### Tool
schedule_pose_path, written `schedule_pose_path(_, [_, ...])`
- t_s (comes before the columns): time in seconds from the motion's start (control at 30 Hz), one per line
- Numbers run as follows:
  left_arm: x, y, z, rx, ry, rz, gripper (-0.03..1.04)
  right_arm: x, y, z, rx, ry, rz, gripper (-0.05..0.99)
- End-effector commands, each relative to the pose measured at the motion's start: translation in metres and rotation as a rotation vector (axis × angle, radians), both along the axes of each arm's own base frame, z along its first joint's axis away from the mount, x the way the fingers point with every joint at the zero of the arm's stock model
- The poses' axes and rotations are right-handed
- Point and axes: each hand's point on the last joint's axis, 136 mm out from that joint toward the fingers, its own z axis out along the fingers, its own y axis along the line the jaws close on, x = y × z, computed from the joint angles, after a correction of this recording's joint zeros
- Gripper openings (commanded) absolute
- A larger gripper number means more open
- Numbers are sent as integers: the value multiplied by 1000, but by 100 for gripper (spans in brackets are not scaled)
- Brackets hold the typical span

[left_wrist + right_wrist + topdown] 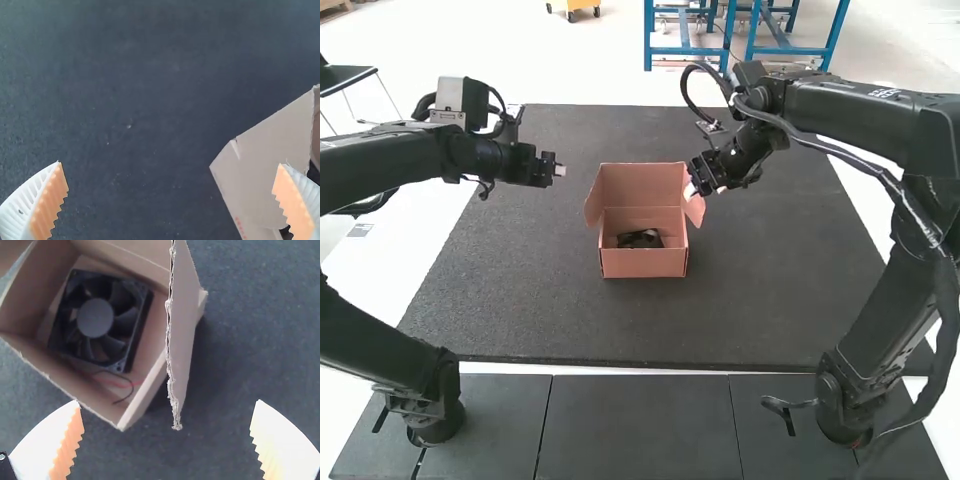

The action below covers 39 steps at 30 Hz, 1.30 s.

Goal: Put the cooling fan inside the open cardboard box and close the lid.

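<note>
We look down on a dark rubber mat (pixel 770 270) with a small cardboard box (pixel 643 262) near its middle; the box stands open, its lid (pixel 640 183) raised upright along the far side and its side flaps angled outward. The cooling fan (pixel 640 238) lies flat on the floor of the box; in the right wrist view we see the black square fan (pixel 97 322) with its blades facing up, and thin red and black wires (pixel 120 385) trailing beside it inside the box.

The left gripper (pixel 552 168) hangs above the mat to the left of the box, near the left side flap (pixel 592 205) but apart from it; its white ribbed fingers (pixel 45 200) with orange pads are spread wide and hold nothing.

The right gripper (pixel 703 180) sits close by the upper edge of the right side flap (pixel 695 208); its fingers (pixel 55 445) are also spread apart with nothing between them, and we cannot tell whether it touches the flap; from its wrist view the flap's torn edge (pixel 172 365) stands upright.
</note>
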Motion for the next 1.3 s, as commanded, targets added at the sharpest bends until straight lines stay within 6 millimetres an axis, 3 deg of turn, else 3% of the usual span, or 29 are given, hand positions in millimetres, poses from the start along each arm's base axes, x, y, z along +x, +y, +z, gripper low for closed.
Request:
schedule_pose_path(0.0, [10,-1,7,25,-24,-10,97,0,1,18,40,-40,10,72])
schedule_pose_path(0.43, [19,-5,-15,44,22,-27,97,-7,-1,11,28,-2,20,71])
schedule_pose_path(0.87, [8,-57,-18,46,45,-161,97,-16,-3,6,34,50,16,71])
schedule_pose_path(1.27, [1,-52,-31,54,93,-153,97,-17,-5,5,39,61,7,71])
